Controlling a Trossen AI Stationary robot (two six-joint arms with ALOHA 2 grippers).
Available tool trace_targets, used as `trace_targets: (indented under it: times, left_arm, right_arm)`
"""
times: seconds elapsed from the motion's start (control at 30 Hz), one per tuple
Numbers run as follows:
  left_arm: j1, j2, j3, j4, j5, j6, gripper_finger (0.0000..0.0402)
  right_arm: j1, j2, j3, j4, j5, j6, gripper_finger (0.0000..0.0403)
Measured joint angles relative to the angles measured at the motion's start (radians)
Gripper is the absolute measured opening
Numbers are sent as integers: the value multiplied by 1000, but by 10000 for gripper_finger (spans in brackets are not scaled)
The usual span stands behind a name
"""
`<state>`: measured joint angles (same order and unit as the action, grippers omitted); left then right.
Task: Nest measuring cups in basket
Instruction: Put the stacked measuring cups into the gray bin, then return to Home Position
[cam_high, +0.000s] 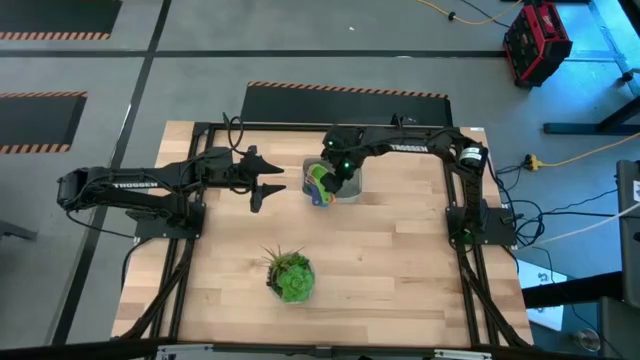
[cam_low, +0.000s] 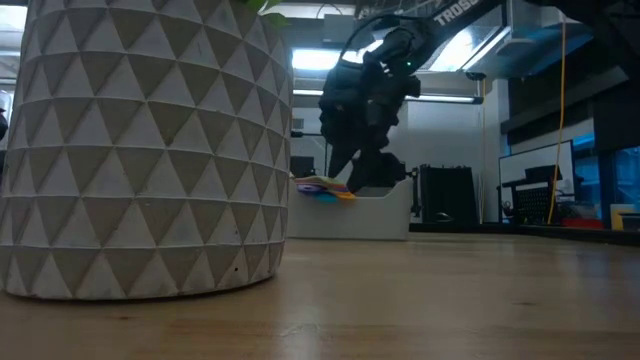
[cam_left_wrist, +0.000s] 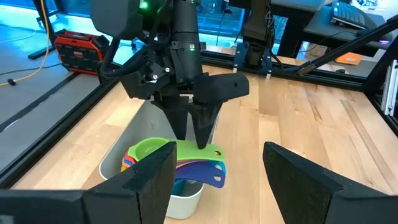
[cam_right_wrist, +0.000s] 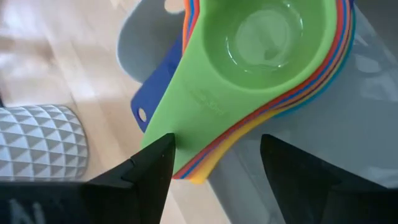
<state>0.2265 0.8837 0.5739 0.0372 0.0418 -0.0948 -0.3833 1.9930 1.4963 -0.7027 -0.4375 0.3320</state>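
The left end effector (cam_high: 262, 187) hangs released above the counter (cam_high: 400, 260), just beside the basket (cam_high: 350, 190). The right end effector (cam_left_wrist: 194, 134) stands over the cups (cam_left_wrist: 177, 160), its fingers parted and gripping nothing; the cups sit nested in the basket, handles jutting over its rim. The stack looks settled, so a straight lift clear should avoid snagging the green handle. The lower cups are largely hidden, so their count is unclear.

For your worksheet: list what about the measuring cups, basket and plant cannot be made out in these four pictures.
- Cup count: in the right wrist view the green cup covers the stack, leaving only coloured rims.
- Basket interior: low view, hidden by its wall.
- Plant: low view, cut off above the pot.
- Cups: high view, too small.
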Motion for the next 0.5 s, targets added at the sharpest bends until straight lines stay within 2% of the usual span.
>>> trace_targets:
  times: [0.27, 0.5]
  left_arm:
    - [0, 0, 0, 0, 0, 0, 234]
    - [0, 0, 0, 0, 0, 0, 234]
  right_arm:
    - [5, 0, 52, -60, 57, -47, 240]
    - [5, -40, 111, -101, 56, -105, 240]
